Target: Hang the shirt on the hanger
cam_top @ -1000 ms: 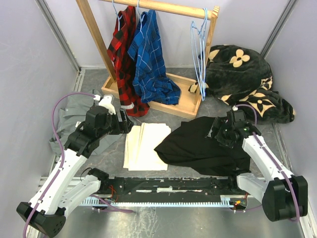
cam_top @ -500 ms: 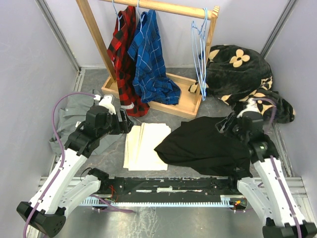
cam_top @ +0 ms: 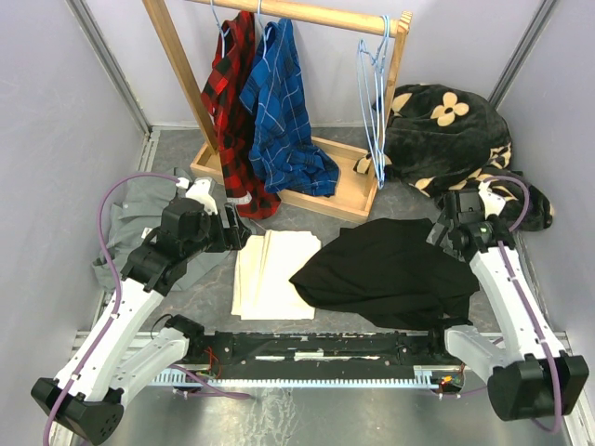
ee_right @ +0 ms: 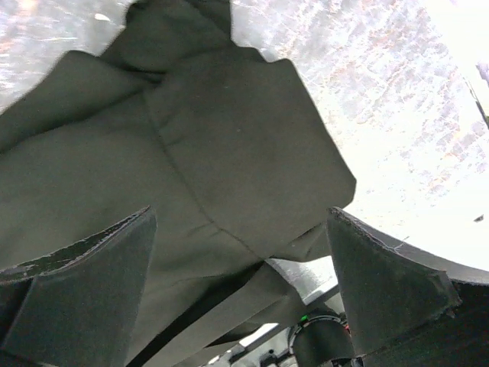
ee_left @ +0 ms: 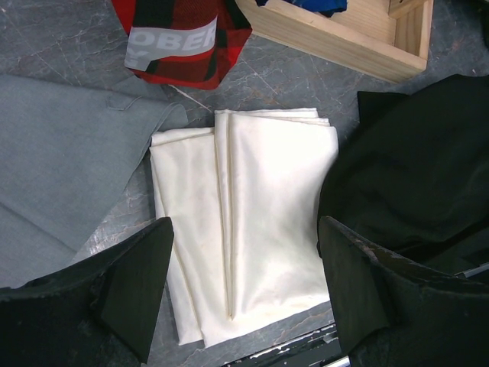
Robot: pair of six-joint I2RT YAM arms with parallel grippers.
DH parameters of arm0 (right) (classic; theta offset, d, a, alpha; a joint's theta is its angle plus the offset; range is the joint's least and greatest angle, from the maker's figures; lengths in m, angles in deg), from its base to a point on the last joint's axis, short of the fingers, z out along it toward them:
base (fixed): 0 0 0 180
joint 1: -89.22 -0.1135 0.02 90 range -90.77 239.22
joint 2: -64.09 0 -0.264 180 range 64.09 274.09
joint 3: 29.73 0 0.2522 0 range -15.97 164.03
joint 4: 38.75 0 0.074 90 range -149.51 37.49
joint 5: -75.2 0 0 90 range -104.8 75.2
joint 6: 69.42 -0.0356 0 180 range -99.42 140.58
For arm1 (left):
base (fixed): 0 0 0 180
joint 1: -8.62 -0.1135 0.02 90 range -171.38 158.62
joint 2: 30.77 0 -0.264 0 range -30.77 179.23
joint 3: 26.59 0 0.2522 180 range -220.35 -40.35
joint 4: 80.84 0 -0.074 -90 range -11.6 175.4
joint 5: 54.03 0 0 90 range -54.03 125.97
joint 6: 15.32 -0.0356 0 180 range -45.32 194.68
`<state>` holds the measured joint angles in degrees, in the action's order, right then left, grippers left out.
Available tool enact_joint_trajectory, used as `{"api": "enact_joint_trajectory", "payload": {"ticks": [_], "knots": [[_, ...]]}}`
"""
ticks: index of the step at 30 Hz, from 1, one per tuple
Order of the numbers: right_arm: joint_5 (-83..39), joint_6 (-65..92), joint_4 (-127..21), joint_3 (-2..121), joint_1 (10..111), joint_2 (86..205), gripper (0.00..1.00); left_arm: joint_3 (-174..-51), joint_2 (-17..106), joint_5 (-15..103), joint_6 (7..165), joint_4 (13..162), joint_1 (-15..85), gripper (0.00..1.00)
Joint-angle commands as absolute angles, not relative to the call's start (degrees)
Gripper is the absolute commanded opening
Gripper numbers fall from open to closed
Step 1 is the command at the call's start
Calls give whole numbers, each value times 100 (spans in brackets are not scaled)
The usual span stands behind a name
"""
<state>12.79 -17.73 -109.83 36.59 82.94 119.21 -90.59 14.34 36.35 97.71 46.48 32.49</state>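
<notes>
Moved since a second ago: the right gripper [cam_top: 453, 232] has swung off the middle of the shirt [cam_top: 390, 269] toward the right edge of the table [cam_top: 302, 221]. The shirt's heap looks unchanged, and the left arm has not shifted.
Right fingers: wide apart with nothing between them; black fabric lies below them in the wrist view.
Left fingers: the left gripper [ee_left: 244, 294] is wide and empty, hovering over the cream cloth [ee_left: 244, 222].
Shirt: crumpled on the table's near-right part, between the cream cloth and the right edge. Neither collar nor label can be seen.
Hanger: the hanger [cam_top: 376, 102] hangs among others like it at the right end of the wooden rack [cam_top: 177, 65], toward the far edge, well apart from the shirt.
Risk, wrong cloth: the black blanket [cam_top: 456, 139] lies near the right gripper, so a reach slightly too far could pinch it instead.
Risk, poor grip: with the collar hidden, a pinch on a loose fold would probably lift a bunch that cannot be threaded.
Risk, hangers: they hang close together, so pulling one may drag its neighbours off.
</notes>
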Motion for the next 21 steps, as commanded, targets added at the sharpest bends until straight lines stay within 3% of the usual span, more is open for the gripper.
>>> {"api": "enact_joint_trajectory", "payload": {"ticks": [1, 6, 16, 19, 21], "knots": [[1158, -1345, -10599, 3469, 8802, 12205, 99, -9273, 1389, 3740, 9609, 4746, 3264, 83], [420, -1108, -10138, 3237, 9473, 12700, 99, -9273, 1332, 3752, 9617, 4725, 3262, 83], [-2541, -1452, -8470, 2363, 9817, 13144, 96, -9282, 1331, 3808, 9612, 4714, 3268, 83], [-3556, -1525, -7842, 2153, 9813, 12966, 81, -9263, 1346, 3817, 9613, 4721, 3266, 83], [-3989, -1620, -7511, 2074, 9810, 12683, 60, -9248, 1351, 3824, 9615, 4746, 3264, 83]]}}
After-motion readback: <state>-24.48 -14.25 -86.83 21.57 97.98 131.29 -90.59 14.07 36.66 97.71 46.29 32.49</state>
